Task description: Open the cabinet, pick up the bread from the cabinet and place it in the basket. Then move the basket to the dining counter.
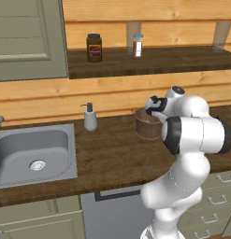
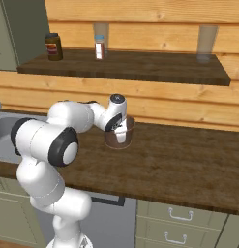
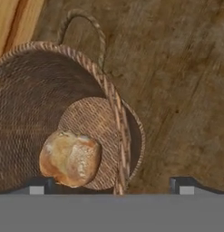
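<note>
My claw (image 3: 111,185) stands spread as wide as it goes and holds nothing, its two tips straddling the near rim of the basket (image 3: 45,86), one inside, one outside. The bread (image 3: 70,157) lies on the basket's woven floor just ahead of my inner tip, so I judge that step done and the carry to the dining counter next: I should close on the rim or the thin hoop handle (image 3: 88,22), then lift. From the hand view I see inside the basket; the right base view shows my hand (image 2: 117,116) over the basket (image 2: 119,140) on the worktop (image 2: 179,160), its contents hidden.
</note>
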